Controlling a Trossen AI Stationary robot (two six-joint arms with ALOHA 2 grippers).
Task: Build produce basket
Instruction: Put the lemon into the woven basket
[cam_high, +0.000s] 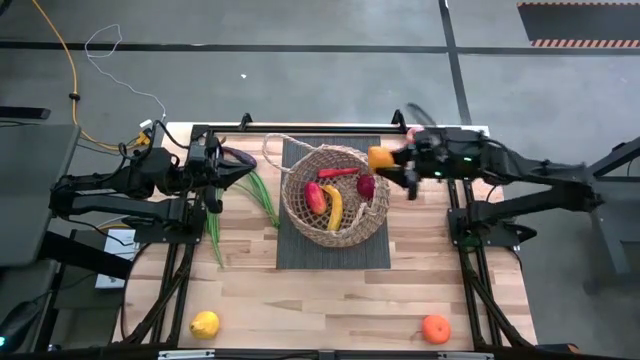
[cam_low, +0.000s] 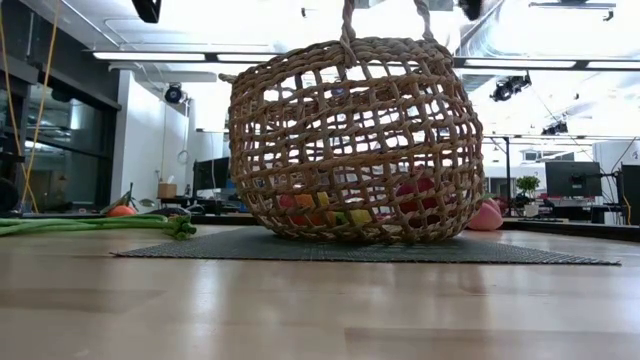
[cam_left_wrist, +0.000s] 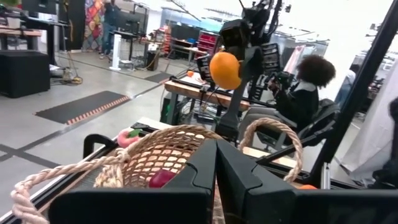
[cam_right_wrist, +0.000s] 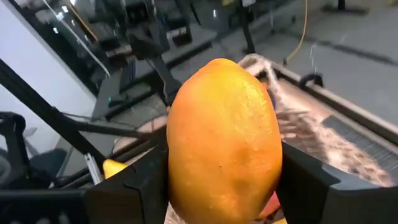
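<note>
The round wicker basket (cam_high: 335, 200) stands on a dark mat (cam_high: 300, 255) at mid-table, with a banana (cam_high: 334, 207), a red pepper (cam_high: 315, 197) and a dark red piece (cam_high: 366, 186) lying inside. My right gripper (cam_high: 388, 165) hovers over the basket's right rim, shut on an orange-yellow oval fruit (cam_high: 380, 157). My left gripper (cam_high: 250, 167) is shut and level just left of the basket, holding nothing. Long green bean stalks (cam_high: 265, 200) lie on the table beside the mat's left edge. My right gripper pinches the oval fruit by its two opposite sides (cam_right_wrist: 177, 155), one finger (cam_right_wrist: 143, 180) on each flank. The fingers reach in from the table's right, nearly level and tipped slightly down. The fruit (cam_left_wrist: 225, 70) is lifted clear, above the basket's rim.
A lemon (cam_high: 205, 324) lies near the front left edge and an orange (cam_high: 436, 328) near the front right. A pink fruit (cam_low: 485, 215) sits on the table behind the basket. A person (cam_left_wrist: 308, 93) sits beyond the table's right side.
</note>
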